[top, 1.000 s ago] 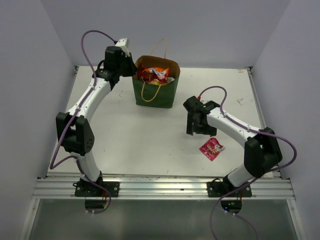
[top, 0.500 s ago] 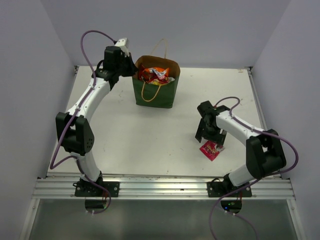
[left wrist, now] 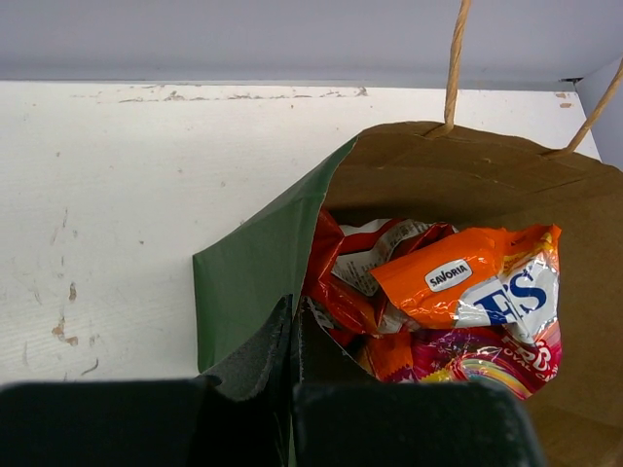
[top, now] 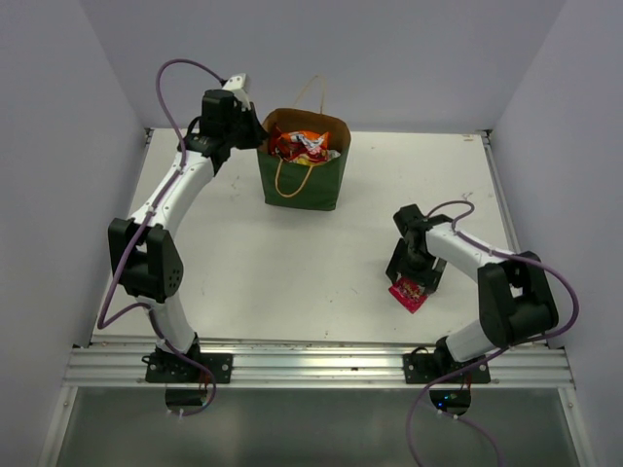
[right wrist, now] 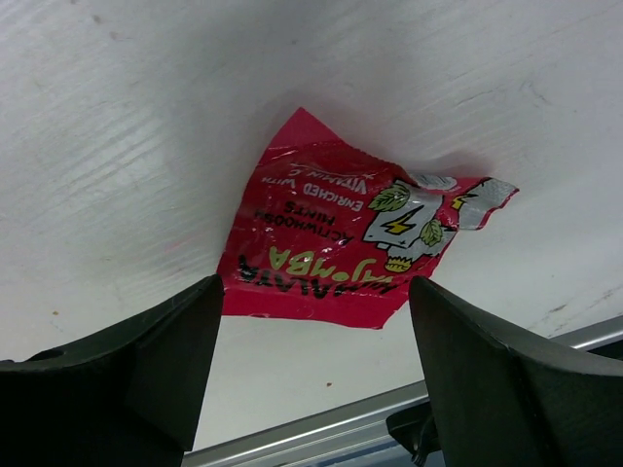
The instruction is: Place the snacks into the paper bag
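The dark green paper bag [top: 304, 187] stands upright at the back of the table, its brown inside showing. Several snacks [top: 304, 146] fill it, an orange packet [left wrist: 467, 277] on top. My left gripper [top: 255, 132] is shut on the bag's left rim, the green wall [left wrist: 255, 263] pinched between its fingers [left wrist: 258, 355]. A pink packet [top: 408, 293] lies flat near the front right. My right gripper [top: 416, 276] hangs open just above it, one finger on each side of the packet [right wrist: 331, 243] without touching it, in the right wrist view [right wrist: 313, 288].
An aluminium rail [top: 321, 365] runs along the table's front edge, close below the pink packet [right wrist: 321, 428]. Tan cord handles [left wrist: 454, 58] rise from the bag's far rim. Grey walls enclose the table on three sides.
My right arm has swung from the table's middle toward the front right and come down over the pink packet, its jaws narrowing slightly. The left arm and the bag have not moved.
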You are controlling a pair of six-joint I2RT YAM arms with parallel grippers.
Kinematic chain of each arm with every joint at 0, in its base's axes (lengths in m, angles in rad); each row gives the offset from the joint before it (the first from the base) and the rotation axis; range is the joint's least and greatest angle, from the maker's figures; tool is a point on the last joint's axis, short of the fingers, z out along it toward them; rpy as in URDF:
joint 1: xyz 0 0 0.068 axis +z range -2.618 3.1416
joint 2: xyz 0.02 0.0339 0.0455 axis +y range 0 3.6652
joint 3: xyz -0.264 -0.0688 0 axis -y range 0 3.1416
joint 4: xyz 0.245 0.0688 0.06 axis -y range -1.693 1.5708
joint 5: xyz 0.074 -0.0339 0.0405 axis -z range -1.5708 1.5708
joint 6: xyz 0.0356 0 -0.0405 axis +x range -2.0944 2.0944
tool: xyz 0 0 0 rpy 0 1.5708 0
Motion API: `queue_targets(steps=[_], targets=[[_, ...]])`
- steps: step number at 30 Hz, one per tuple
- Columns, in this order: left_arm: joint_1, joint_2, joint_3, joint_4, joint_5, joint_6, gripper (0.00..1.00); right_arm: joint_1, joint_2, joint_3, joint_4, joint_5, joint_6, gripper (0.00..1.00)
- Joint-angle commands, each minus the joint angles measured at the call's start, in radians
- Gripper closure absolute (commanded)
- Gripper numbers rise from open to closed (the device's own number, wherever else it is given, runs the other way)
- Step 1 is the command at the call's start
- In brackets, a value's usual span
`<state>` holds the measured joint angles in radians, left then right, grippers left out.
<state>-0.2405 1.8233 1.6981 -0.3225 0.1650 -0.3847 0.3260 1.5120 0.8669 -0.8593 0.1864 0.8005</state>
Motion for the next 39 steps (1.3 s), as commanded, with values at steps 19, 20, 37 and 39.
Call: queue_targets(steps=[19,20,37,39], targets=[[0.024,-0.013,0.023,0.054,0.031,-0.023,1.00,-0.035,0.122,-0.131,0.166,-0.034,-0.021,0.70],[0.026,-0.013,0.023,0.054,0.033,-0.023,1.00,-0.033,0.119,-0.135,0.167,-0.039,-0.021,0.74],[0.032,-0.013,0.044,0.057,0.031,-0.023,1.00,-0.007,0.020,0.527,-0.052,0.096,-0.194,1.00],[0.032,-0.016,0.049,0.054,0.027,-0.023,1.00,-0.007,0.069,0.689,-0.072,0.067,-0.217,1.00]])
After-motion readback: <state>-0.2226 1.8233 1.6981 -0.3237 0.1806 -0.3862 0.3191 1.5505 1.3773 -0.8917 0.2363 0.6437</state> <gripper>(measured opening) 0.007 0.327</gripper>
